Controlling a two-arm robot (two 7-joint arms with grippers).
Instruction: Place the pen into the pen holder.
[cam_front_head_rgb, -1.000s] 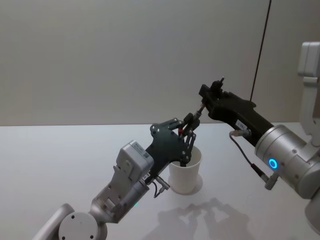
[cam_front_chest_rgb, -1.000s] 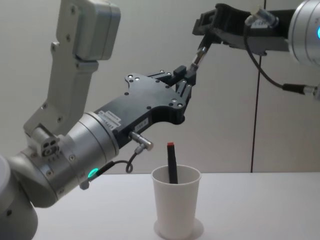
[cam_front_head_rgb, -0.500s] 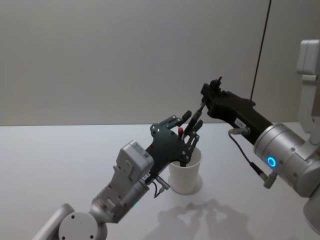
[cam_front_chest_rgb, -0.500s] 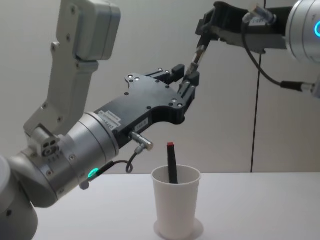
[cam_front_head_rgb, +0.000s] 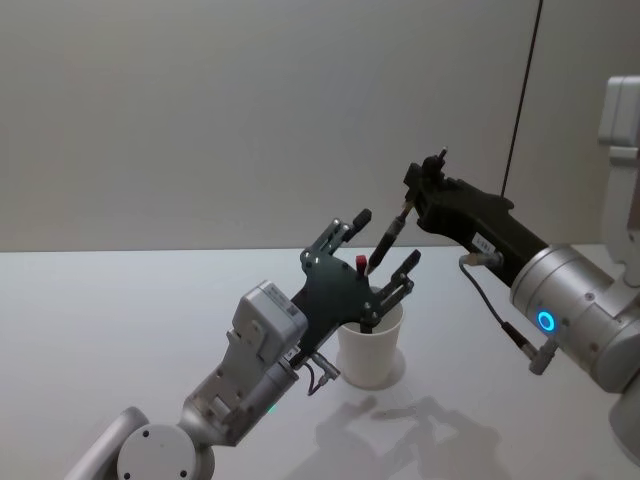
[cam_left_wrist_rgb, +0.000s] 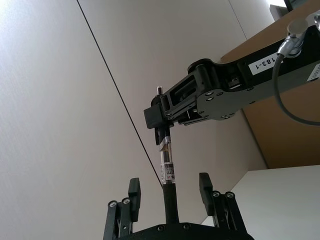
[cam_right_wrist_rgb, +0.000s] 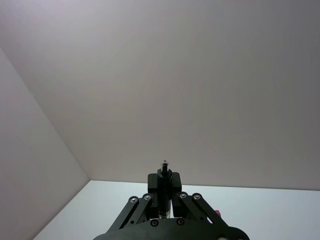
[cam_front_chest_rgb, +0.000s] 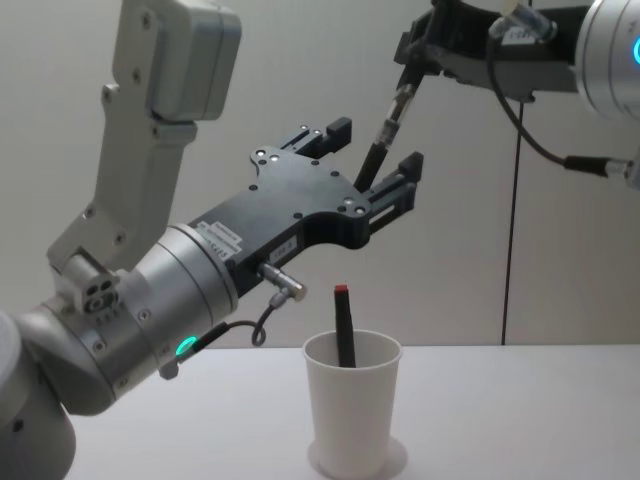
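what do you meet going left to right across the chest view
left gripper, open → pen holder with a red-tipped pen in it → second pen → right gripper, shut on that pen

Background stuff here is pretty minimal. There's a plain white desk (cam_front_head_rgb: 120, 300) well below the left end effector (cam_front_head_rgb: 386, 237), and behind it a bare light grey wall (cam_front_head_rgb: 200, 100). A thin dark vertical line (cam_front_head_rgb: 522, 90) runs down the wall, behind the right end effector (cam_front_head_rgb: 408, 207) and off to its right. Some soft blurry shadows (cam_front_head_rgb: 400, 425) lie on the desk, lower than both end effectors and nearer the camera. A black marker with a red cap (cam_front_chest_rgb: 343, 325) pokes up at a slight tilt, straight below the left end effector and not touching it. The left wrist view also catches a brown panel (cam_left_wrist_rgb: 295, 130) beyond the right end effector.
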